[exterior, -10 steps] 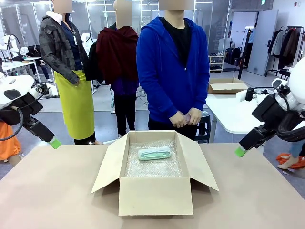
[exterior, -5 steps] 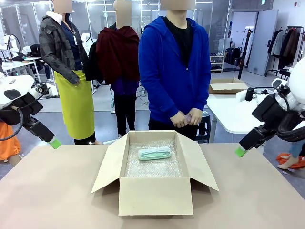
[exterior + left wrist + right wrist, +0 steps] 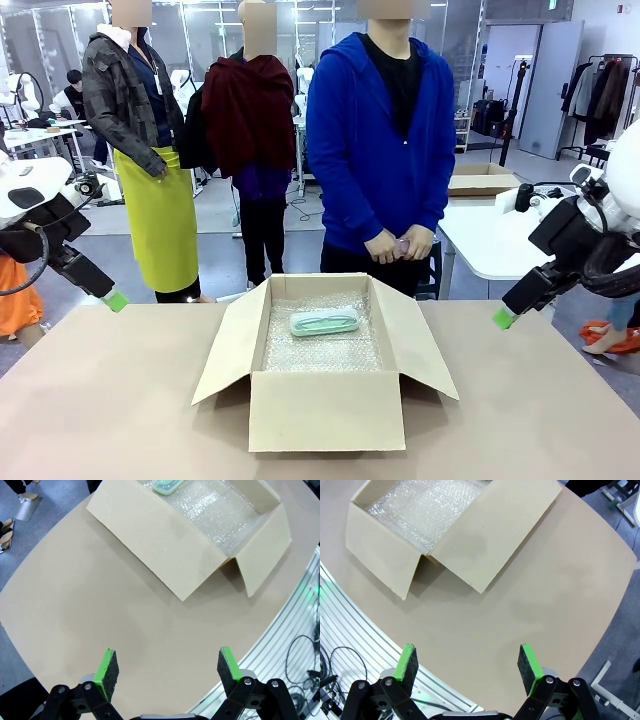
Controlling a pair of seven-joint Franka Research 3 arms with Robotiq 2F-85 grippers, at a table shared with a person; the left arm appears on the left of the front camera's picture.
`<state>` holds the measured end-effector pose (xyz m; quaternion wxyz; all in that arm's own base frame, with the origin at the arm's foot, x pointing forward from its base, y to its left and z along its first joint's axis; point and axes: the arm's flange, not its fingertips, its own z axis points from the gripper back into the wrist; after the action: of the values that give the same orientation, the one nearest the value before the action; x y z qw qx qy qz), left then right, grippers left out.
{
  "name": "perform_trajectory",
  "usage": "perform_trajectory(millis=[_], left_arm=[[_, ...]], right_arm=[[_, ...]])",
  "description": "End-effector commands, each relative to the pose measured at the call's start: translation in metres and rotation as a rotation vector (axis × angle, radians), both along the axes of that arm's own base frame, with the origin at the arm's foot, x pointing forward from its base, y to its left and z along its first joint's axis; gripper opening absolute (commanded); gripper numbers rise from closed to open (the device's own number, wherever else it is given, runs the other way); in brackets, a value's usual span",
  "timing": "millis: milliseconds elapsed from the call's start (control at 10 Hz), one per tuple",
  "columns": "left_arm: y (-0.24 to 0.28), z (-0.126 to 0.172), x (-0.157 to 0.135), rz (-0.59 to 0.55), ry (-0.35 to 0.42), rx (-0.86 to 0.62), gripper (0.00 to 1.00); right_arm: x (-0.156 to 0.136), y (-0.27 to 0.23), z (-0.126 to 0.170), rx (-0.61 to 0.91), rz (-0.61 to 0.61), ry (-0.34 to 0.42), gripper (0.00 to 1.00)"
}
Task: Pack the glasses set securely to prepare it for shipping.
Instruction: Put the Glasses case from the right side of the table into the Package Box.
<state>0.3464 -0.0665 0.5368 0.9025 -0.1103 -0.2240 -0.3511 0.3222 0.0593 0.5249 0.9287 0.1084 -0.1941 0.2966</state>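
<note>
Both pincers stand open and empty: left pincer hangs above the bare table on its own side of the box, right pincer likewise on the other side, neither touching anything. Mint case lies flat on bubble wrap inside the box, towards the far wall, with the flaps open. I judge it light, rigid-shelled and smooth, so liable to slip. It is best taken across its narrow width at mid-length, pads on the long sides, with a moderate squeeze, since the wrap beneath will give. It is cut off at the picture's edge in my left wrist view, and its hinge side cannot be made out. Something pale sits in the person's clasped hands; it may be the pink case, but it is too small to tell.
</note>
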Motion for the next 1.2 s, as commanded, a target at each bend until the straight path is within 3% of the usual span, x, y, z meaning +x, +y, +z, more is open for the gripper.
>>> perform_trajectory(millis=[0,1100], left_arm=[[0.0018,0.0014,0.0001,-0.008,-0.004,-0.011,1.0],[0.0018,0.0014,0.0001,-0.008,-0.004,-0.011,1.0]], right_arm=[[0.0007,0.0011,0.0001,-0.002,-0.016,-0.005,1.0],[0.0007,0.0011,0.0001,-0.002,-0.016,-0.005,1.0]])
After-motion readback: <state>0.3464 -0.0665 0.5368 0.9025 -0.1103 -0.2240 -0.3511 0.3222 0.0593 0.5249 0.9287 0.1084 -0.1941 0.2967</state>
